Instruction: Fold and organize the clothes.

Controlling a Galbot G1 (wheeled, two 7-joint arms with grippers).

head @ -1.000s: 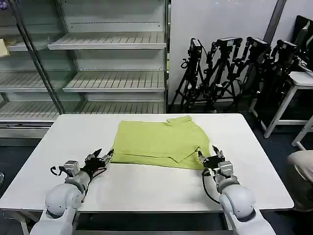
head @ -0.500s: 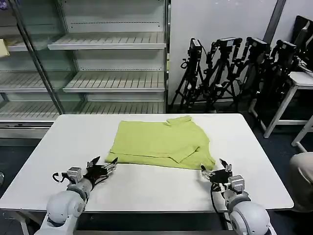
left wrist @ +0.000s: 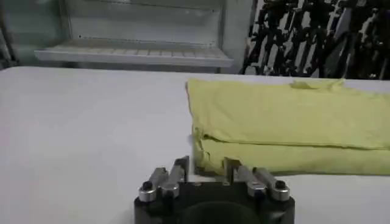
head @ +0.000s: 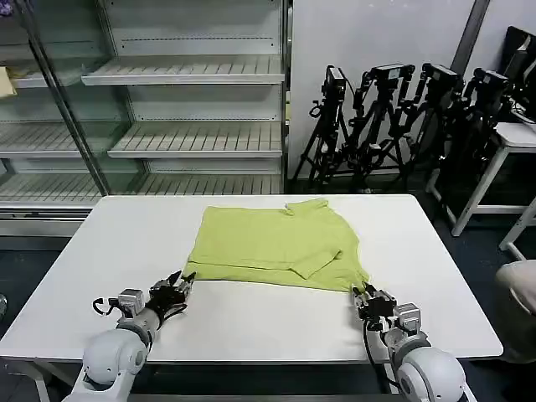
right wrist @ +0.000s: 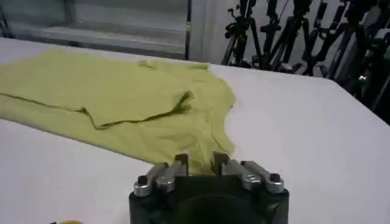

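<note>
White table (head: 251, 327) holds folded shirt (head: 276, 244); both grippers grip its near edge.

Flat white rectangular table (head: 251, 327). One item lies directly on it: a folded lime yellow-green soft-fabric collared shirt (head: 272, 243), toward the far middle.

Lime-green shirt (head: 276, 246) lies folded flat mid-table.
</note>
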